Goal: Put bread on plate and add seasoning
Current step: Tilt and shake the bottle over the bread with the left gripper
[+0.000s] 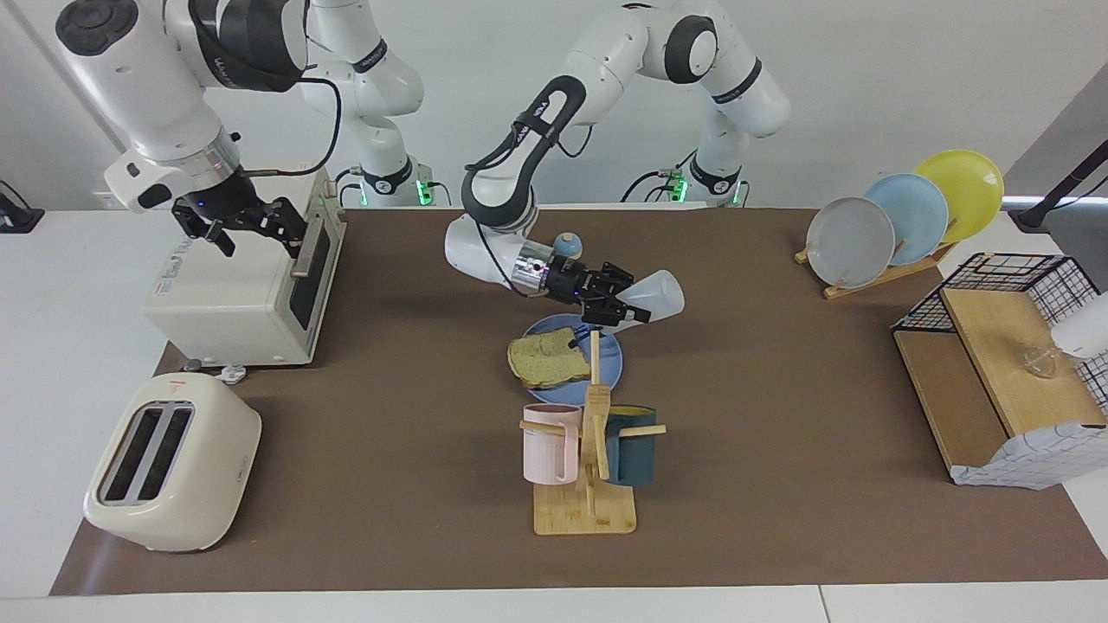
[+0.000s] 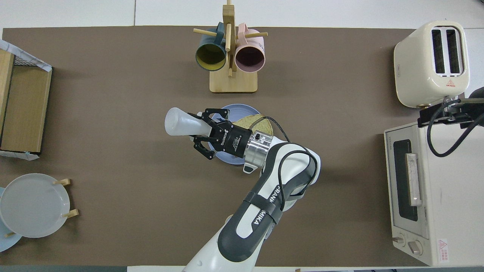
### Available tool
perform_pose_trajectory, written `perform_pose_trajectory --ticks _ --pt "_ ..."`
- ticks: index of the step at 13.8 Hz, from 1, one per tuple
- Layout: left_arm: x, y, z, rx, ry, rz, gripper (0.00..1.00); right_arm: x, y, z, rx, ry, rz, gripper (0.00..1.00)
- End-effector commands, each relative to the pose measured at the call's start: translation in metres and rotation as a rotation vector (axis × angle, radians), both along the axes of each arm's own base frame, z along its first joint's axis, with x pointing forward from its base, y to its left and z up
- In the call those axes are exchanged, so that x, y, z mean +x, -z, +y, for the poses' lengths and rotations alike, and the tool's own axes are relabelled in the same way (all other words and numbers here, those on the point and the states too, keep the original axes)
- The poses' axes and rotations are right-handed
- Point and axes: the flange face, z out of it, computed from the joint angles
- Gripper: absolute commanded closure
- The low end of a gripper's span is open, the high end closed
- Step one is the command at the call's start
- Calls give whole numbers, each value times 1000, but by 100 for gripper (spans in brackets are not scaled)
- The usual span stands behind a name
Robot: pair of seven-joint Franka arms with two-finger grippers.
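Note:
The bread (image 1: 547,359) lies on the blue plate (image 1: 611,372) in the middle of the table, overhanging its rim toward the right arm's end. Both show in the overhead view, the bread (image 2: 247,121) and the plate (image 2: 236,111), partly under the arm. My left gripper (image 1: 619,308) is shut on the seasoning bottle (image 1: 655,296) and holds it tipped on its side over the plate's edge, its base toward the left arm's end. Its cap is hidden between the fingers. It shows from above too (image 2: 181,124). My right gripper (image 1: 247,227) waits open over the toaster oven (image 1: 234,303).
A mug rack (image 1: 589,467) with a pink and a teal mug stands just farther from the robots than the plate. A cream toaster (image 1: 169,463) sits by the oven. A small blue-domed bell (image 1: 567,245), a plate rack (image 1: 900,221) and a wire shelf (image 1: 1004,363) are also there.

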Motion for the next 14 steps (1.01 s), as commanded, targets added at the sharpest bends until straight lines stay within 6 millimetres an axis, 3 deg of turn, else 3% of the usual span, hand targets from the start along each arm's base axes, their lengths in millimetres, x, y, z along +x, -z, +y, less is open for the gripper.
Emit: perform_pose_trajectory --ticks 1,4,6,8,12,14 --pt "27 5 16 -6 -18 -10 100 -4 -3 -3 -9 -19 2 0" --pt "48 5 33 10 -16 -26 100 -4 -3 -3 -9 -19 2 0" --pt "47 6 32 6 -16 -22 100 -4 -3 -3 -9 -19 2 0" --pt "39 7 24 3 -9 -17 100 -5 -3 -3 -9 -19 3 0" --pt "-2 10 -13 -38 19 17 100 -5 -3 -3 -9 -19 3 0" --pt "-20 1 -30 -51 22 12 100 -4 -3 -3 -9 -19 2 0"
